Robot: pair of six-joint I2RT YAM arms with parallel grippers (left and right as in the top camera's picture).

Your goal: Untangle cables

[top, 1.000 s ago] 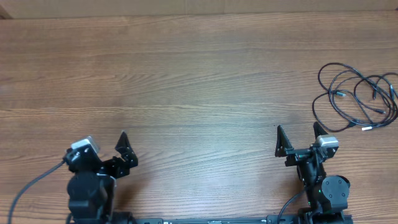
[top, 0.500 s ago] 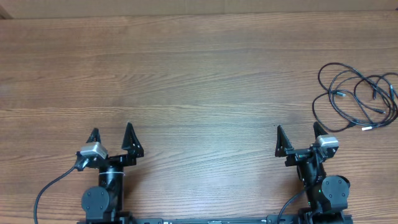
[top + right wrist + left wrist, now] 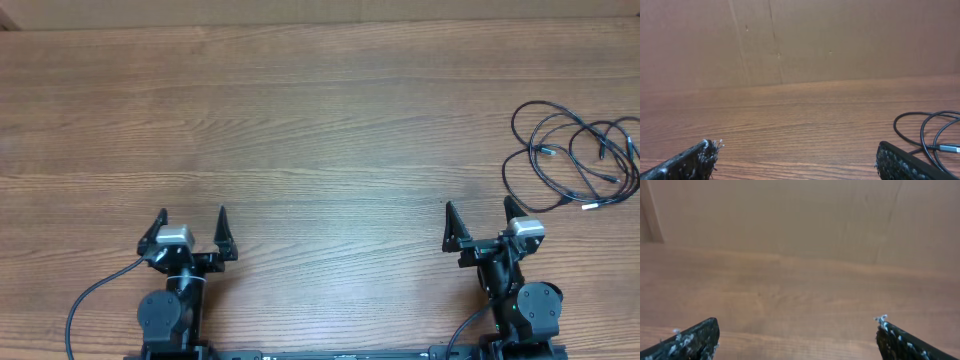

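I see the cables in loose loops at the table's right edge; left gripper and right gripper jaws both apart.

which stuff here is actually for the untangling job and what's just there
For the job:
cables, a loose black tangle near the table's right edge
left gripper and right gripper, both open and empty

Just there:
wooden table
brown wall behind it
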